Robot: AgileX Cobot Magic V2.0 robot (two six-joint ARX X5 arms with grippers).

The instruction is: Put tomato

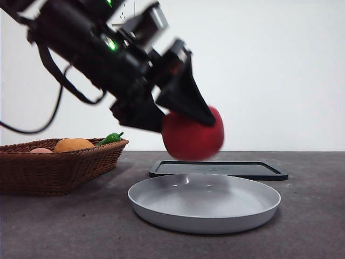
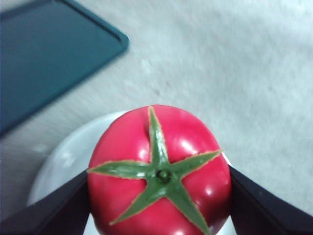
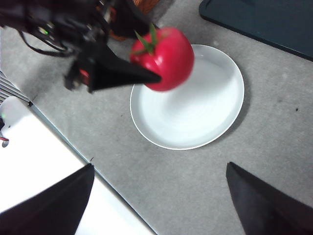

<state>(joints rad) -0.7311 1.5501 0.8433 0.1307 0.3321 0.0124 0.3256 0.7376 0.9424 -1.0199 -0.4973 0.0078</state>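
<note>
Left gripper clamped on tomato above plate; right gripper wide open, empty. Lower w/ care over plate centre, then release

No text, label, brand, number or sign can be read in any of the 3 views. Nothing printed shows on any surface.

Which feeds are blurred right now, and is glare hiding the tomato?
Front view: the tomato and the left hand are smeared by motion; the plate stays sharp. Left wrist view: the tomato is crisp with small highlights, the table behind is streaked. Right wrist view: the tomato is slightly soft; no glare hides it.
</note>
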